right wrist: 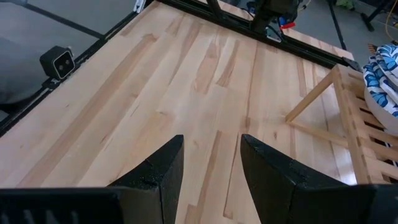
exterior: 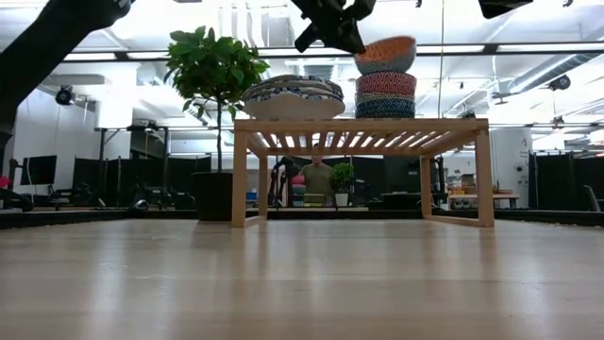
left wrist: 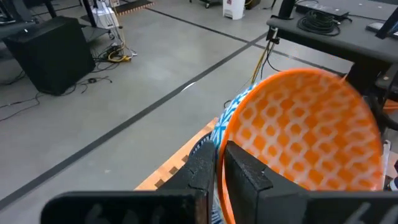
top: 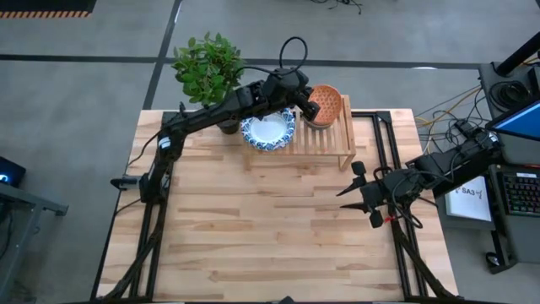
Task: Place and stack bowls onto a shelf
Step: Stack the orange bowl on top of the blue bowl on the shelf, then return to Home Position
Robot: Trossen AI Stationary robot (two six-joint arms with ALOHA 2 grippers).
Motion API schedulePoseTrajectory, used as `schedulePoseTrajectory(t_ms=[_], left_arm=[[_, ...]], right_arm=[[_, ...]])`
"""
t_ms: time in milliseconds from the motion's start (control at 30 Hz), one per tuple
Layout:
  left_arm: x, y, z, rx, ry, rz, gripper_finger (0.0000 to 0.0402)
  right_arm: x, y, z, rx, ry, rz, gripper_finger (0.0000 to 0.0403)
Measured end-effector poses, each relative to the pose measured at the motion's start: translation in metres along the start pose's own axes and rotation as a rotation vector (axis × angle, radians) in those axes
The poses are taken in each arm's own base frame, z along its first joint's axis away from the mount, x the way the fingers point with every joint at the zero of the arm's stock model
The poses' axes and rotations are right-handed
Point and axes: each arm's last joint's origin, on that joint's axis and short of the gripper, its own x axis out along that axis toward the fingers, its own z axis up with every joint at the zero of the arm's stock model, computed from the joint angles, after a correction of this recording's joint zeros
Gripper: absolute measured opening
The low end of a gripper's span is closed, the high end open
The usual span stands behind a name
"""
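my high cam looks straight down on whole table (top: 253, 245). low cam sits at tabletop level, facing the shelf (exterior: 363, 132), shared w/ high. left wrist cam is tight on orange bowl (left wrist: 311, 130); right wrist faces planks.

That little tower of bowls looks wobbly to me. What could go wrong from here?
1. The left gripper pinches the orange bowl by its rim, tilted on the small stack. Released like that, it may settle crooked or slide off.
2. The stack stands near the shelf's far end; a nudge could topple it onto the table.
3. The wide bowls lie right beside the arm, so pulling back might bump them. The right gripper waits open, far off.
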Motion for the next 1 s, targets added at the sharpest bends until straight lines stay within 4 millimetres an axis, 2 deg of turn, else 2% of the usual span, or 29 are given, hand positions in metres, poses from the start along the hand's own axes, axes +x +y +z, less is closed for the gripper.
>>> schedulePoseTrajectory(t_ms=[600, 767, 867, 1000], left_arm=[[0.002, 0.002, 0.000, -0.001, -0.003, 0.006, 0.0021], [0.000, -0.002, -0.002, 0.116, 0.019, -0.013, 0.0021], [-0.009, -0.014, -0.004, 0.172, 0.036, -0.054, 0.0020], [-0.036, -0.031, 0.004, 0.253, 0.009, -0.110, 0.0009]], right_arm=[[0.000, 0.000, 0.000, -0.008, 0.001, -0.008, 0.0148], [0.000, 0.000, 0.000, -0.014, 0.001, -0.008, 0.0148], [0.002, 0.001, -0.003, -0.023, 0.009, -0.007, 0.0148], [0.001, 0.001, -0.006, -0.058, -0.029, -0.011, 0.0148]])
